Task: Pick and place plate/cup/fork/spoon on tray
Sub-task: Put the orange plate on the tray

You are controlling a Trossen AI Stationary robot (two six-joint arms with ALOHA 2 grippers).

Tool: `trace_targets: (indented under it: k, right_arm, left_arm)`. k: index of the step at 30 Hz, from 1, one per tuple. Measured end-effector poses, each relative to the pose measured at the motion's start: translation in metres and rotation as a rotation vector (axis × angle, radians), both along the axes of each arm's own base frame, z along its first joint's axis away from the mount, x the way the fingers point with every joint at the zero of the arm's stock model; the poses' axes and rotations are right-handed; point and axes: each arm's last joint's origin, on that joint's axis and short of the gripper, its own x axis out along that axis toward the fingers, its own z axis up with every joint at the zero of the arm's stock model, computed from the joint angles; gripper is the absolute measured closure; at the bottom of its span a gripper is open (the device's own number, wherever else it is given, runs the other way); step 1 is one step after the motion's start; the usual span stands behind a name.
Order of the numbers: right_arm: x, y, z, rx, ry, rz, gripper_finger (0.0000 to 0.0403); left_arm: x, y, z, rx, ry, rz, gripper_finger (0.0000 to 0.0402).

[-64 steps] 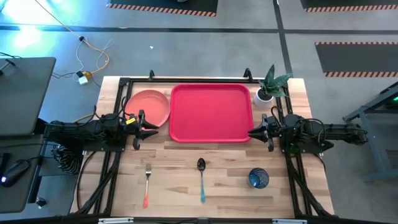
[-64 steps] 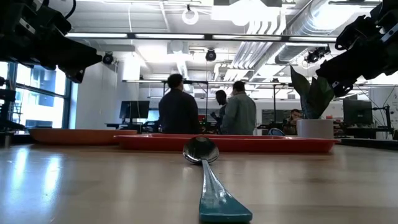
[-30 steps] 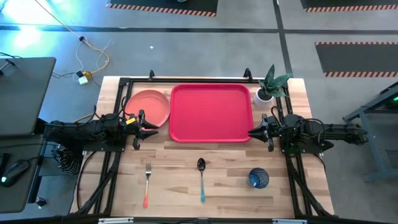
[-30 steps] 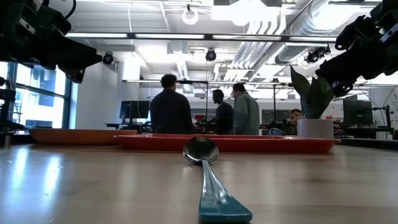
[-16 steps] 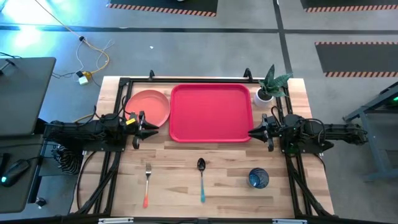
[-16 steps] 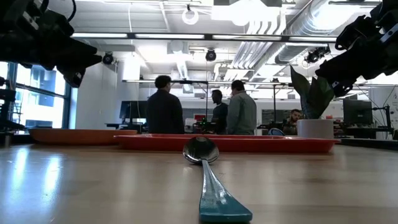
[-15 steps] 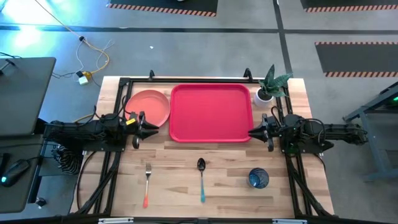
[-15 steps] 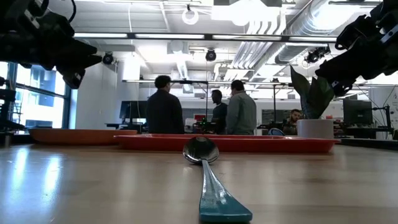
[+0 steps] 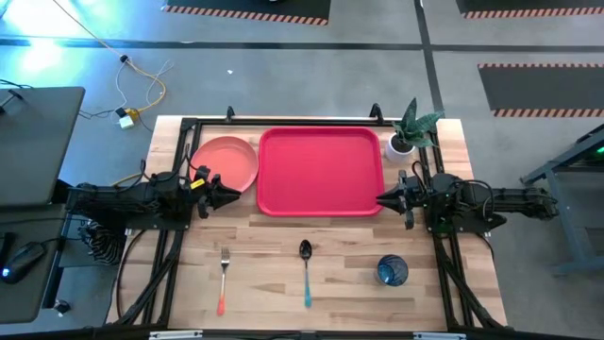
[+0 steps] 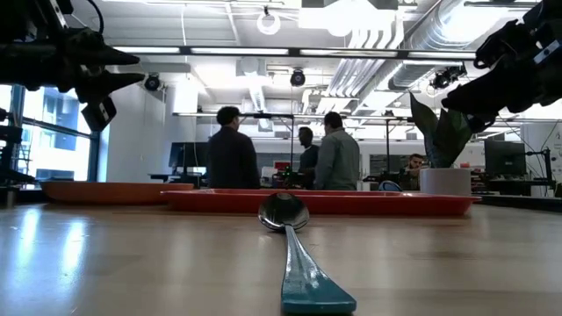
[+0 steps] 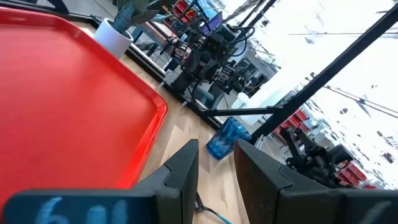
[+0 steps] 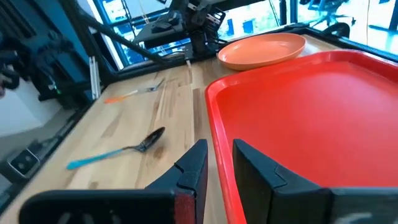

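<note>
Cutlery lies along the table's near edge: fork (image 9: 224, 274) left, spoon (image 9: 305, 267) middle, cup (image 9: 392, 271) toward the right corner. Farther back, left gripper (image 9: 219, 193) and right gripper (image 9: 385, 199), fingers narrowly parted and empty, flank the bare tray (image 9: 321, 172). The plate (image 9: 225, 161) sits near the far left corner. Nothing looks picked yet; the first reach comes next, probably for the plate.

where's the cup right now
In the high view the cup stands on the bare wood at the table's front right, to the right of the spoon and off the tray.
</note>
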Motion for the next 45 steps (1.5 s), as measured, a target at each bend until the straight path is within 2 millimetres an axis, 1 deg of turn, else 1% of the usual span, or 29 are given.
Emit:
trace_targets:
  k: [8, 13, 18, 21, 27, 30, 33, 38, 42, 45]
  right_arm:
    - [0.000, 0.000, 0.002, 0.217, -0.019, -0.036, 0.0336]
    - [0.001, -0.001, 0.004, 0.245, -0.039, -0.072, 0.0336]
    - [0.001, -0.003, 0.011, 0.336, -0.125, -0.128, 0.0336]
    - [0.001, -0.003, 0.016, 0.340, -0.175, -0.135, 0.0336]
    - [0.001, -0.004, 0.028, 0.365, -0.307, -0.149, 0.0336]
    - [0.000, -0.005, 0.033, 0.372, -0.365, -0.159, 0.0336]
    - [-0.001, -0.006, 0.039, 0.395, -0.428, -0.180, 0.0336]
    - [-0.003, -0.007, 0.044, 0.428, -0.492, -0.209, 0.0336]
    - [-0.004, -0.007, 0.045, 0.427, -0.510, -0.210, 0.0336]
    - [-0.004, -0.008, 0.045, 0.428, -0.515, -0.236, 0.0336]
  left_arm:
    - [0.000, 0.000, 0.001, -0.008, -0.008, 0.015, 0.0310]
    - [0.000, 0.001, 0.001, -0.008, -0.013, 0.023, 0.0310]
    - [0.000, 0.001, 0.001, -0.043, -0.017, 0.031, 0.0310]
    - [0.000, 0.001, 0.005, -0.078, -0.057, 0.031, 0.0310]
    - [-0.004, 0.002, 0.026, -0.039, -0.276, 0.050, 0.0310]
    - [-0.007, 0.002, 0.039, -0.034, -0.313, 0.069, 0.0310]
    - [-0.010, 0.002, 0.056, 0.017, -0.325, 0.082, 0.0310]
    - [-0.011, 0.003, 0.082, 0.108, -0.266, 0.140, 0.0310]
    - [-0.007, 0.005, 0.096, 0.197, -0.119, 0.204, 0.0310]
    - [-0.002, 0.007, 0.103, 0.276, 0.032, 0.231, 0.0310]
